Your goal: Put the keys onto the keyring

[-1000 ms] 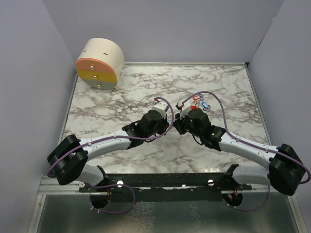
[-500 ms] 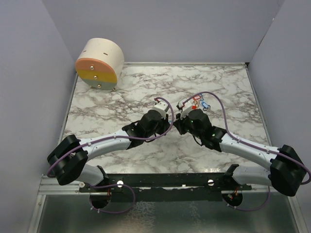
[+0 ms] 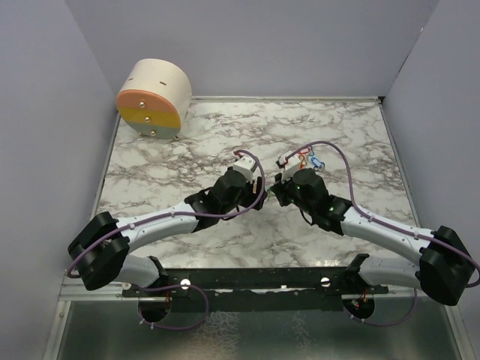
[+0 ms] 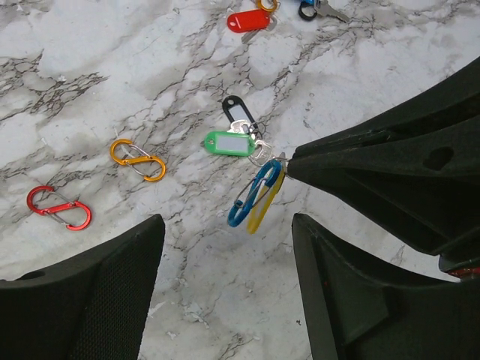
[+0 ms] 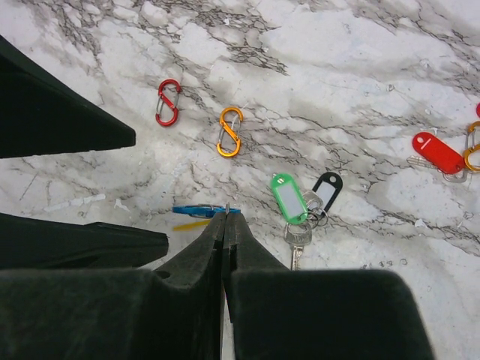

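Note:
My right gripper is shut on a blue carabiner keyring, which hangs a little above the marble with a yellow piece beside it. In the left wrist view the right gripper pinches the top of that blue keyring. My left gripper stands open just in front of it, nothing between its fingers. Keys with a green tag and a black tag lie bunched on the table next to the keyring. Another key with a red tag lies farther off.
An orange S-carabiner and a red carabiner lie loose on the marble to the left. Red and blue tags sit beyond the right gripper. A round cream box lies on its side at the far left corner.
My left gripper has gone from shut to open and drawn back a little to the left, away from the right gripper. The right gripper stays shut in place.

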You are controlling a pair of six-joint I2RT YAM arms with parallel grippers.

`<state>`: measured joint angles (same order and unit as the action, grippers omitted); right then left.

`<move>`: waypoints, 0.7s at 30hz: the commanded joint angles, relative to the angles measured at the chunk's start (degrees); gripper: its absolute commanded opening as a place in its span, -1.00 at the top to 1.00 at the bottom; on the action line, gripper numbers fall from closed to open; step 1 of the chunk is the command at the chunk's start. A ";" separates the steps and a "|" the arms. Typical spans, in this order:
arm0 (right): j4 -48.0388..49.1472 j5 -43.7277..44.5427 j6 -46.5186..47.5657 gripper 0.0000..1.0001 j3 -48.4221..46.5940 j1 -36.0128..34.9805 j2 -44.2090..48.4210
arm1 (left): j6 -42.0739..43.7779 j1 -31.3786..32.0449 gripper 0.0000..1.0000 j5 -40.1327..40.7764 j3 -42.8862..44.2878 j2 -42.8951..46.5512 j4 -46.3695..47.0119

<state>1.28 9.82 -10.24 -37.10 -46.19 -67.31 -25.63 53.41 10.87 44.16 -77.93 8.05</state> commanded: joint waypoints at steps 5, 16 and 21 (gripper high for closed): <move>-1.28 7.50 -1.99 0.99 0.02 -0.30 1.36 | -2.42 0.40 -0.71 8.70 -2.81 5.48 -1.00; -6.62 10.35 -6.43 0.98 -3.44 11.93 -2.29 | -2.56 0.30 -0.98 7.84 -3.99 5.52 -0.42; -7.16 9.18 -6.17 0.99 -4.67 17.85 -5.19 | -2.53 0.31 -0.98 7.22 -4.66 5.73 0.73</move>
<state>-4.64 18.57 -15.44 -39.27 -31.55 -70.41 -27.70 53.41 18.39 40.49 -72.66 7.64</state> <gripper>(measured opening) 0.011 0.991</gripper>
